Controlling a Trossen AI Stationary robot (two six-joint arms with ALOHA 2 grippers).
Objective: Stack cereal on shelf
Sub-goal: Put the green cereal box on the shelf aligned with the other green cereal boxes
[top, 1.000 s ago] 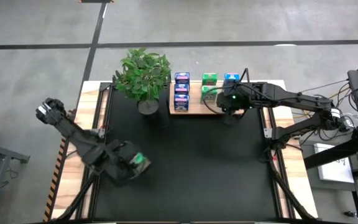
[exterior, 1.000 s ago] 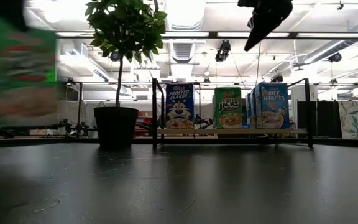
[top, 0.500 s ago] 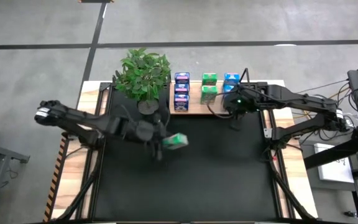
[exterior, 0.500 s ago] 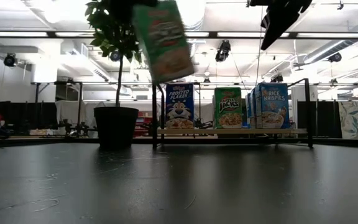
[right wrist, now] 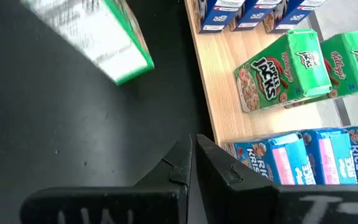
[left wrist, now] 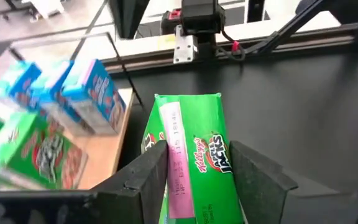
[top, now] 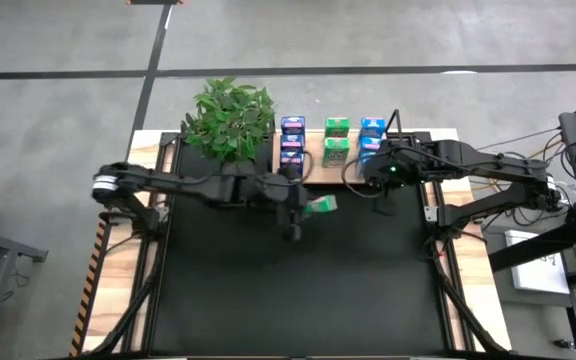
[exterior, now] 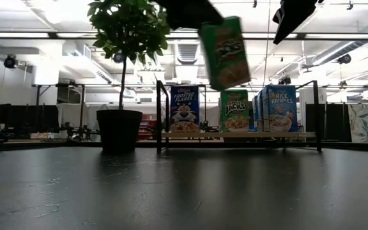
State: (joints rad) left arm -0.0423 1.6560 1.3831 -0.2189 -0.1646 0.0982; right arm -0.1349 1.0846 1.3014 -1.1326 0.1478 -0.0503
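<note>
A green cereal box [top: 321, 206] is clamped between the fingers of the left gripper [top: 302, 207] and is carried in the air above the black mat [top: 298, 290], just in front of the wooden shelf [top: 313, 171]. In the left wrist view the box [left wrist: 194, 165] is seen to stick out forward from between the jaws, its long axis running along the fingers, with its top end, bearing a pink strip and a small logo, turned up toward the camera. In the low view the box [exterior: 225, 52] is seen nearly upright but tilted, its printed front facing the camera, its top edge leaning left.

Beyond the held box, on the shelf, the other boxes are lined up: the dark blue ones [top: 292, 148] on the left, two green ones [top: 335, 142] in the middle, the light blue ones [top: 371, 135] on the right. A potted plant [top: 230, 120] is set beside the shelf's left end.

The right gripper [top: 382, 186] is held above the mat by the shelf's right end, its jaws pressed together on nothing [right wrist: 191, 163].

Compared with a second ago, the left arm has been swung from the mat's near left corner across to the shelf, and the box has been brought with it; the right gripper has been drawn slightly to the right.
</note>
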